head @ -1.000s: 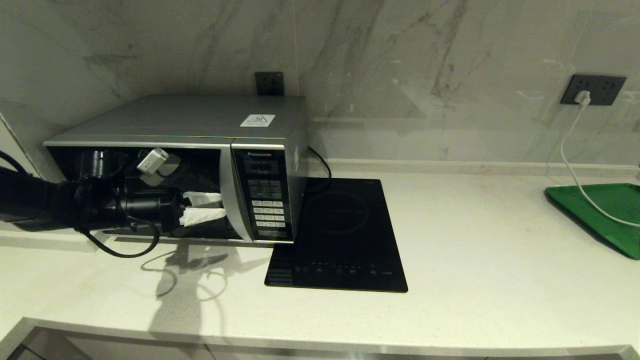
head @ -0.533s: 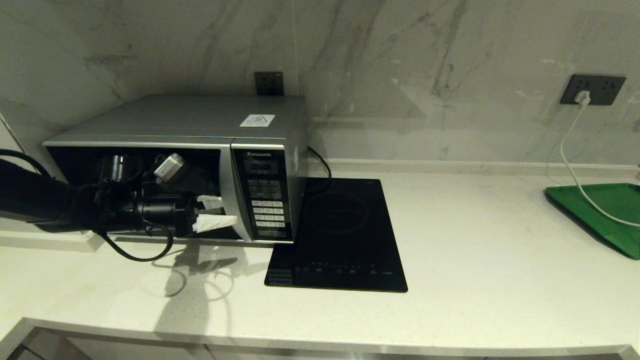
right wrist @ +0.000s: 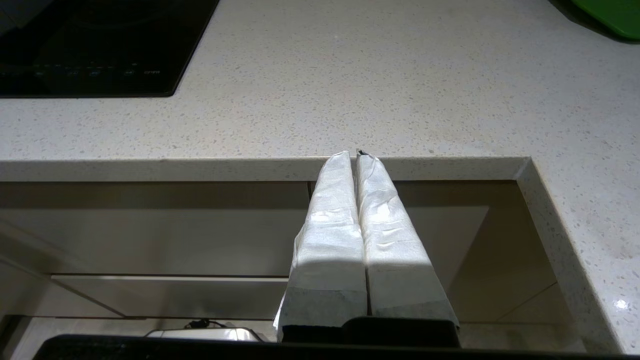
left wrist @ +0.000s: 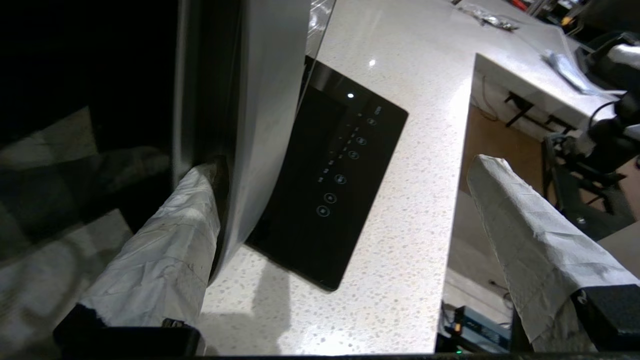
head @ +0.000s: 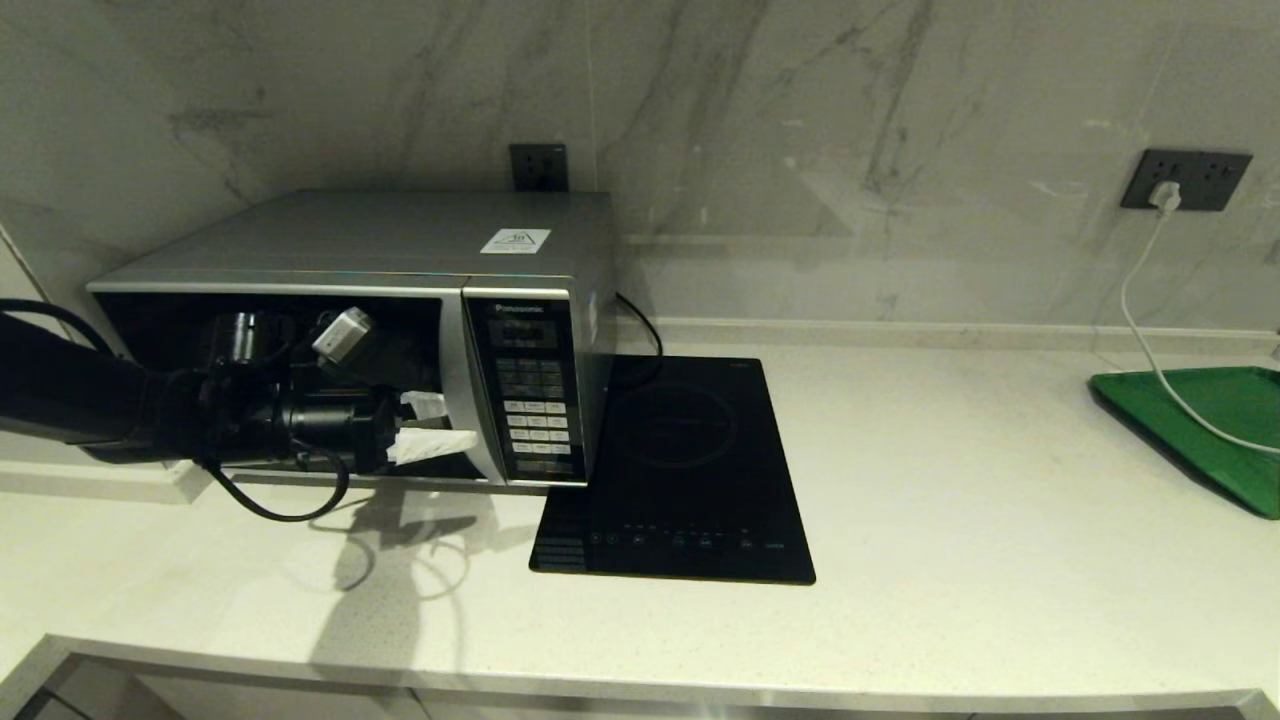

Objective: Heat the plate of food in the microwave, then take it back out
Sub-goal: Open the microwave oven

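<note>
The silver microwave (head: 400, 235) stands at the back left of the counter with its dark glass door closed. My left gripper (head: 440, 425) is open in front of the door, beside the curved silver handle strip (head: 458, 390). In the left wrist view, one paper-wrapped finger (left wrist: 190, 210) is tucked into the gap behind the handle strip (left wrist: 265, 125). The other finger (left wrist: 505, 210) stands a little way out over the counter. My right gripper (right wrist: 356, 156) is shut and empty, above and in front of the counter's front edge. The plate of food is out of view.
A flat black induction hob (head: 680, 470) lies right beside the microwave. A green tray (head: 1200, 420) sits at the far right, with a white cable (head: 1140, 330) running from a wall socket onto it.
My left arm has shifted right along the microwave door, bringing its fingers up to the handle strip. Over the last half second it has barely moved.
</note>
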